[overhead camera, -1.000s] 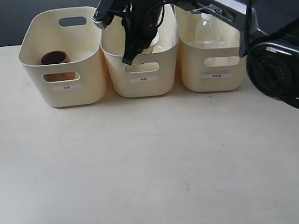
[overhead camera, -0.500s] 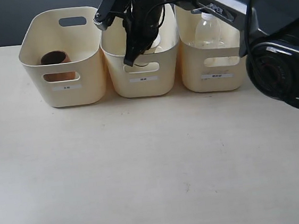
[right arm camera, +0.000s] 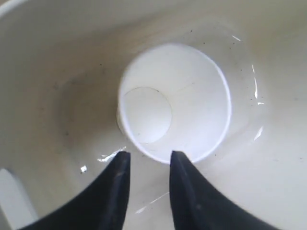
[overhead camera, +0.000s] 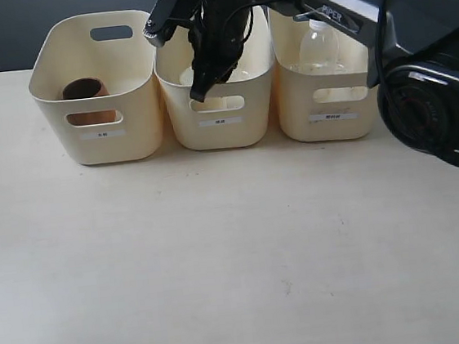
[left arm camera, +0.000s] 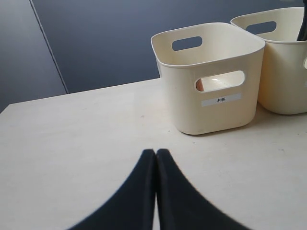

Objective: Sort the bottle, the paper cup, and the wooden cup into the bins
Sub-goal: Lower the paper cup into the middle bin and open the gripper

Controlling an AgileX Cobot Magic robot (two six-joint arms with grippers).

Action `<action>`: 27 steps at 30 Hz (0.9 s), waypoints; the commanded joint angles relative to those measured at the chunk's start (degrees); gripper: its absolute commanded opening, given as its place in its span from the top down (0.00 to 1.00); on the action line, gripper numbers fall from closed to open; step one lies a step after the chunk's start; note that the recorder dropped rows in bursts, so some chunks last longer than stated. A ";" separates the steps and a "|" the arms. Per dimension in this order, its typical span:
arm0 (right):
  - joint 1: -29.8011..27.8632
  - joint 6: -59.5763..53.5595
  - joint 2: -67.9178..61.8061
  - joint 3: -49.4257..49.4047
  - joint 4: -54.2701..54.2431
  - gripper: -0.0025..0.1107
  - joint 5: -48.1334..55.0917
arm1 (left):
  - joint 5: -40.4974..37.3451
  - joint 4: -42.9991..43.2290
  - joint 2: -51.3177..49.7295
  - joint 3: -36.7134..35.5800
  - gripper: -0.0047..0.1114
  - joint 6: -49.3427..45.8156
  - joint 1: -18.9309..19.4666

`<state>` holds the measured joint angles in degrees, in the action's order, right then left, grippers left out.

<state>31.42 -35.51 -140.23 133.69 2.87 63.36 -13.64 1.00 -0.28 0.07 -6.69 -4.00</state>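
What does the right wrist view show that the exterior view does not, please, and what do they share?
Only the right wrist view shows the paper cup upright, open end up, with the open right claw above it. Only the exterior view shows the wooden cup, the bottle and all three bins. Both show the middle bin.

We see even, soft light from above, leaving only faint shadows under the bins (overhead camera: 97, 87) on the table (overhead camera: 222, 255). In the right wrist view, small glints speckle the bin's glossy inside, and the near fingers (right arm camera: 112, 201) blur.
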 commanded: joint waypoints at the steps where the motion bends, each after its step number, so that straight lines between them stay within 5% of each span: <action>1: -0.27 -0.42 0.46 0.29 -0.01 0.73 -0.75 | -0.09 0.00 0.28 -0.07 0.96 0.11 -0.20; 23: -1.39 0.83 6.95 0.29 -1.09 0.73 6.60 | -0.09 0.00 0.28 -0.07 0.96 0.11 -0.20; 27: -1.49 2.16 10.74 -0.18 -4.96 0.86 6.60 | -0.09 0.00 0.28 -0.07 0.96 0.11 -0.20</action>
<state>30.39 -34.45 -132.62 133.69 0.32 69.50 -13.64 1.00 -0.28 0.07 -6.69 -4.00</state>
